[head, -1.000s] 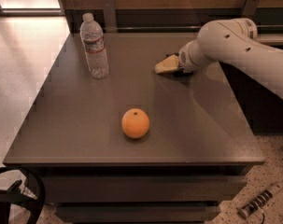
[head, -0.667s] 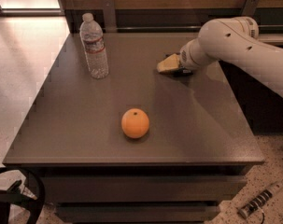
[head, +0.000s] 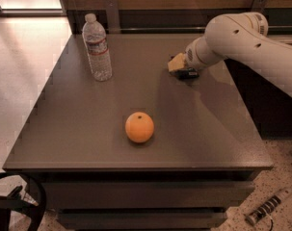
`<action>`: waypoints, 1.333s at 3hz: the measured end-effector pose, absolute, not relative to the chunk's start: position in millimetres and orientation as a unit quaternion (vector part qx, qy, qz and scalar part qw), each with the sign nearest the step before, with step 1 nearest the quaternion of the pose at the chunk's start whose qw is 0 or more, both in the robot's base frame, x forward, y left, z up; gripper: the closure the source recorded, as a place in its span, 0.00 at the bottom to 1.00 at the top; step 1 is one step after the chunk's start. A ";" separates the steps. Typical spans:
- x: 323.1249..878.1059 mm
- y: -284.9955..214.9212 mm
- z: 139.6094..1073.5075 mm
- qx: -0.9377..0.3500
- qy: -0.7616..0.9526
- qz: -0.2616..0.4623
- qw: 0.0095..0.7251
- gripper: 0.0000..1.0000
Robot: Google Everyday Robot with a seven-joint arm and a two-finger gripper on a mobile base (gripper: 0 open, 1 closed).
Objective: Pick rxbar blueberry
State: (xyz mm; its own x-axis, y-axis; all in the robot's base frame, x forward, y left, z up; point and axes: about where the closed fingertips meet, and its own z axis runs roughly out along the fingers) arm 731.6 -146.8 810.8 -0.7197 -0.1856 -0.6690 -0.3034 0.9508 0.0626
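My gripper (head: 177, 63) is low over the far right part of the dark table (head: 87, 129), at the end of the white arm (head: 242, 37) that reaches in from the right. A small dark flat thing (head: 188, 74) lies on the table right under the gripper. It looks like the rxbar blueberry and is mostly hidden by the wrist. The gripper is at or touching it; I cannot tell whether it holds it.
An orange (head: 139, 127) sits near the middle front of the table. An upright clear water bottle (head: 97, 48) stands at the far left. A wooden wall runs behind the table. A power strip (head: 268, 207) lies on the floor at the lower right.
The gripper has shifted slightly to the right and a little farther back over the dark bar. The orange and the bottle have not moved.
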 end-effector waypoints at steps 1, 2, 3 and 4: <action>731.7 -146.7 816.9 -0.132 0.923 0.084 0.350 1.00; 731.7 -146.6 816.9 -0.133 0.923 0.084 0.350 1.00; 731.7 -146.6 817.0 -0.133 0.923 0.084 0.350 1.00; 731.6 -146.5 817.0 -0.133 0.923 0.084 0.350 1.00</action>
